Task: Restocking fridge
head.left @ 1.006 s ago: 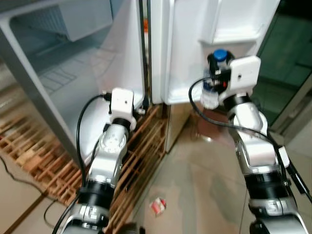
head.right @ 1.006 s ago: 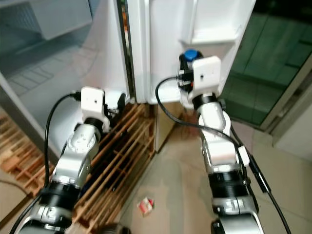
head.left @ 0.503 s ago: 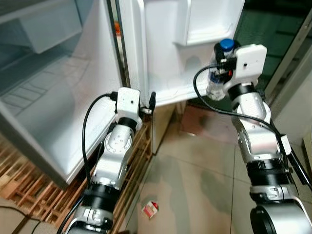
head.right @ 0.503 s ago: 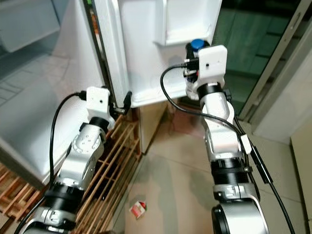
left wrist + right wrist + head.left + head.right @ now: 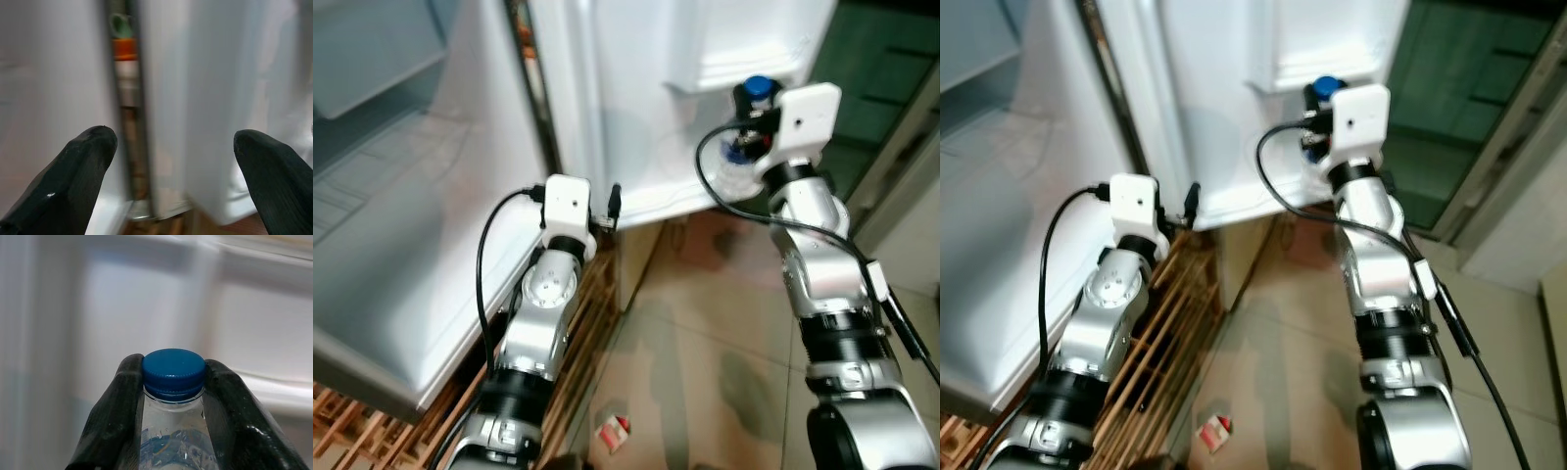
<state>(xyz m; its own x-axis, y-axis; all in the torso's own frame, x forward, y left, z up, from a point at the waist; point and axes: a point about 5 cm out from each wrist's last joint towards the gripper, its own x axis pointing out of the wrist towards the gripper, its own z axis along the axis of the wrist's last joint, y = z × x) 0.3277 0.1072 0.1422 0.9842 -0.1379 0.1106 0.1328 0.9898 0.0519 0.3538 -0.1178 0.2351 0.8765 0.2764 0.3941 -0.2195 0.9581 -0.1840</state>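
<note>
On your left, the open fridge (image 5: 401, 225) has slid across the head views over the past second. That is the camera turning with the robot, not the appliance moving. The door's hinge edge now runs straight up the middle of the left wrist view.

Your left gripper (image 5: 176, 161) hangs with its fingers spread wide and empty, close to that hinge gap. In the gap an orange band and a green cap-like shape can be seen inside.

On your right, the right gripper (image 5: 171, 396) is clamped on the neck of a clear water bottle (image 5: 741, 166), just under its blue cap (image 5: 173, 371). The bottle was beside the lower edge of the fridge door (image 5: 656, 88) a second ago. It is now raised close against the moulded door shelf (image 5: 739, 69), so you look nearly lined up to place it.

On the floor tiles lies a small red and white wrapper (image 5: 614, 427). The bottle's blue label is too blurred to read, and no other writing is legible.
</note>
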